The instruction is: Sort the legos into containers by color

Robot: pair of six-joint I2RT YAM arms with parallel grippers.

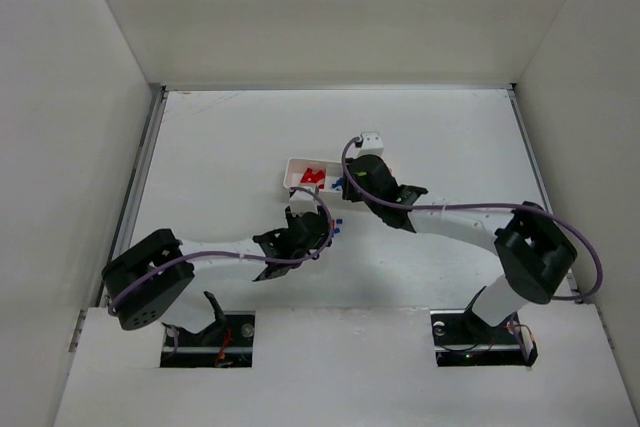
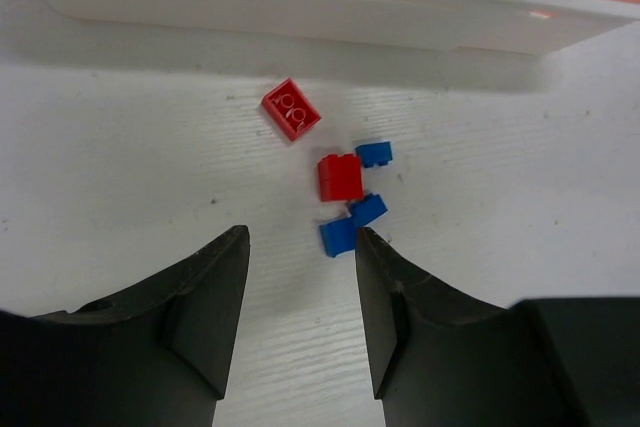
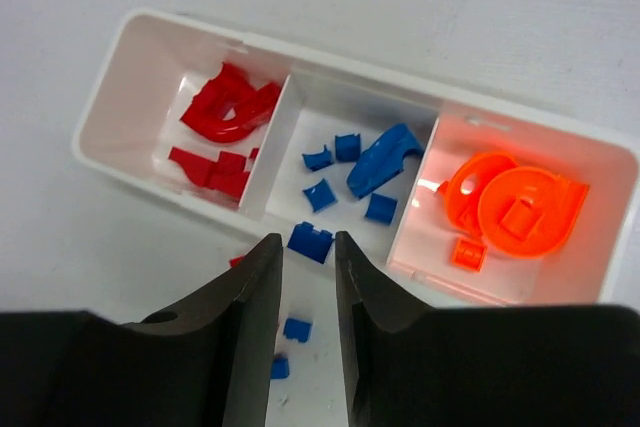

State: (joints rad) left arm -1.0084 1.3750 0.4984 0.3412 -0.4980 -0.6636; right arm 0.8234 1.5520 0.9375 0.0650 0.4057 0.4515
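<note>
The long white tray (image 3: 110, 77) holds red legos (image 3: 225, 112) in its left compartment, blue legos (image 3: 380, 162) in the middle one and orange legos (image 3: 515, 202) in the right one. My right gripper (image 3: 305, 240) is shut on a small blue brick (image 3: 310, 243) at its fingertips, above the near wall of the middle compartment. My left gripper (image 2: 300, 237) is open and empty, low over the table just short of loose legos: two red bricks (image 2: 291, 109) (image 2: 340, 177) and three blue bricks (image 2: 338, 237) in front of the tray (image 2: 300, 7).
Two of the loose blue bricks (image 3: 296, 328) lie on the table near the right gripper. From above, the tray (image 1: 296, 169) sits mid-table with both grippers (image 1: 322, 232) (image 1: 345, 185) close to it. White walls enclose the table on three sides.
</note>
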